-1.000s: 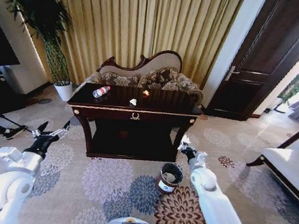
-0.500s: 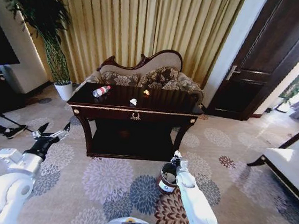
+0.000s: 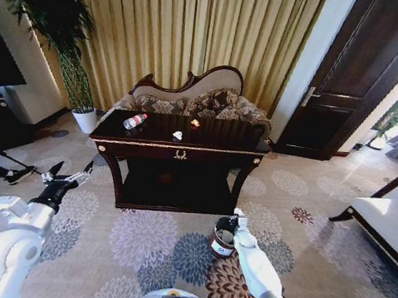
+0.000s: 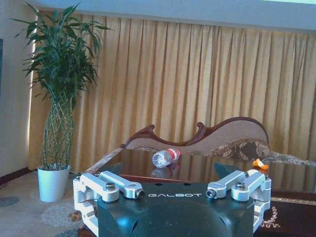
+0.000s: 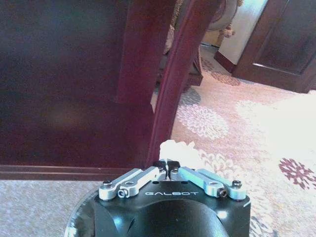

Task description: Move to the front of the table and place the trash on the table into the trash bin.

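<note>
Here the right gripper [image 5: 168,164] has its fingers pinched together on a crumpled white paper scrap [image 5: 178,149], and it hangs right over the reddish-brown trash bin [image 3: 221,246] on the carpet before the table [image 3: 149,146]. To do this step well, I judge the fingers should part only once the scrap sits squarely above the bin's mouth, low enough not to drift. The clear bottle [image 3: 134,121], another paper scrap [image 3: 177,135] and an orange bit [image 3: 195,123] lie on the tabletop. The left gripper [image 3: 67,176], fingers spread apart, waits off the table's left end.
</note>
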Controlling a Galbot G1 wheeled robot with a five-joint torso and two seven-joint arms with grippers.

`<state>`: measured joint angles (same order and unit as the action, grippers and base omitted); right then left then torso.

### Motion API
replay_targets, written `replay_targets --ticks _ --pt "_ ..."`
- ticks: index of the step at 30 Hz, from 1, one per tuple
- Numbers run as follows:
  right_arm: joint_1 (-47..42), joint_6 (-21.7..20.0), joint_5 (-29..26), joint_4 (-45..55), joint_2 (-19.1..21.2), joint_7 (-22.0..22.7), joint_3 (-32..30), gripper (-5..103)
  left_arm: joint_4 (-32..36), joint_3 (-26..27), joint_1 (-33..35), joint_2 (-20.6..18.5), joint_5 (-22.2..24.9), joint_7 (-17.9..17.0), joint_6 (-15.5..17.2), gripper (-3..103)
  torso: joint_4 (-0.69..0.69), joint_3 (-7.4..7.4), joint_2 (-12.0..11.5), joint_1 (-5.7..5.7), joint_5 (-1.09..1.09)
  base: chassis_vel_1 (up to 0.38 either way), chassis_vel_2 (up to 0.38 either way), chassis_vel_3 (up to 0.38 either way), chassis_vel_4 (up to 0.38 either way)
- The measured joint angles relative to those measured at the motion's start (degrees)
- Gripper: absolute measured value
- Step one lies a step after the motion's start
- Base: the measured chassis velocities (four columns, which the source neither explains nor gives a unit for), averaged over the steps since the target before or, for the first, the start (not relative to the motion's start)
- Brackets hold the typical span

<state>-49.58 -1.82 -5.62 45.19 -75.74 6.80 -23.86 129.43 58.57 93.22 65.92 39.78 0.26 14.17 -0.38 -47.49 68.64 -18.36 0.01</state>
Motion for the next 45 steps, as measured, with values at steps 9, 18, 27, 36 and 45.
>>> replay_targets --ticks 9,18,27,36,45 --pt "0.94 2.14 1.58 -3.42 1.35 0.0 0.08 0 -0.27 -0.27 -0.26 -0.33 0.08 0.0 -0.08 100 0.01 0.0 0.0 -0.01 -0.01 0.0 0.0 0.0 0.0" --pt "-0.35 2.05 2.77 -0.5 -0.43 0.0 -0.12 18 -0.26 -0.34 -0.3 -0.82 0.13 0.0 -0.12 100 0.01 0.0 0.0 -0.01 -0.02 0.0 0.0 0.0 0.0" --pt "-0.44 2.43 2.79 -0.12 -0.81 0.0 -0.31 50 -0.03 -0.25 -0.58 -1.59 0.58 -0.24 -0.25 100 0.0 0.0 0.0 -0.01 -0.02 0.0 0.0 0.0 0.0" --pt "-3.34 2.58 -5.14 11.56 0.32 0.01 -1.36 83 0.05 -0.55 -0.99 -1.35 0.79 -0.55 -0.17 100 0.0 0.0 0.0 -0.01 -0.02 0.0 0.0 0.0 0.0" --pt "-10.33 -4.0 -14.67 41.96 2.86 0.02 -3.25 100 0.39 -0.32 -1.07 -1.52 0.96 -0.99 -0.06 100 0.0 0.0 0.0 -0.01 -0.03 0.0 0.0 0.0 0.0"
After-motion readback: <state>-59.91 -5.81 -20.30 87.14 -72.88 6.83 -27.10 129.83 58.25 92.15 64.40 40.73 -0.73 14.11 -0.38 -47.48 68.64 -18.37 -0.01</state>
